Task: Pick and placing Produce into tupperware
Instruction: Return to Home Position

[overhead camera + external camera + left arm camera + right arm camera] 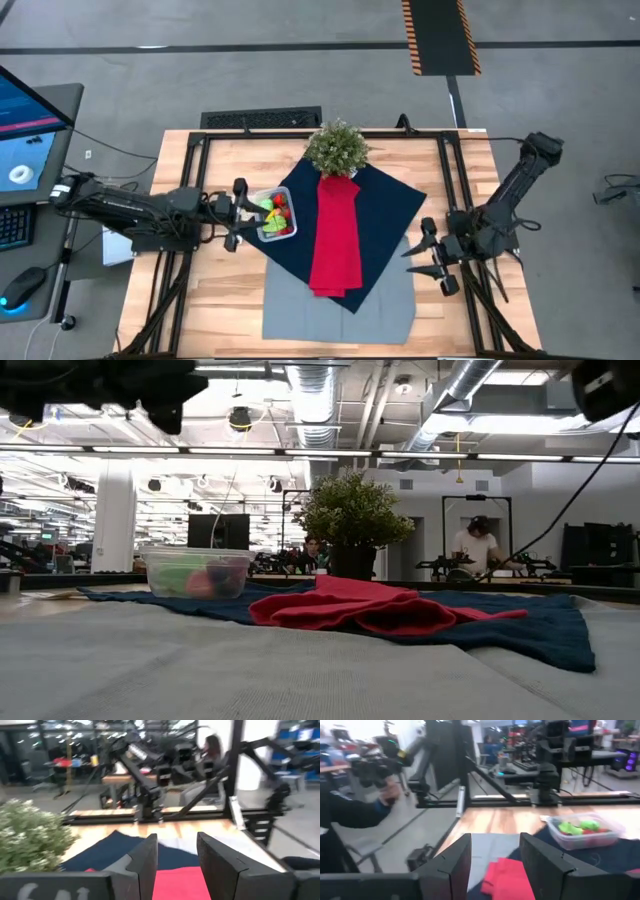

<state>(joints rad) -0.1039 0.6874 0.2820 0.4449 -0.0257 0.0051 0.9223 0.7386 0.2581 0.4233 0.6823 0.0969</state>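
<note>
Overhead, the tupperware [275,215] sat left of centre, on the left corner of the navy cloth [395,215], with the produce [277,208] inside it (green, red and a little yellow showed through the clear wall). The left gripper [238,214] stood just beside the tupperware's left edge. Its fingers were partly open, one higher and one lower in the frame than that short side, and they held nothing.

The red cloth [335,240] ran down the middle of the frame, just right of the tupperware. The potted plant [337,147] stood at its upper end, near the table's [220,300] upper edge.

The right gripper [425,255] hung at the right of the frame, just beyond the navy cloth's right corner and over bare wood, well apart from the tupperware. Its fingers were partly open and empty. A grey cloth [340,310] lay toward the table's lower edge, with bare wood on either side of it.
</note>
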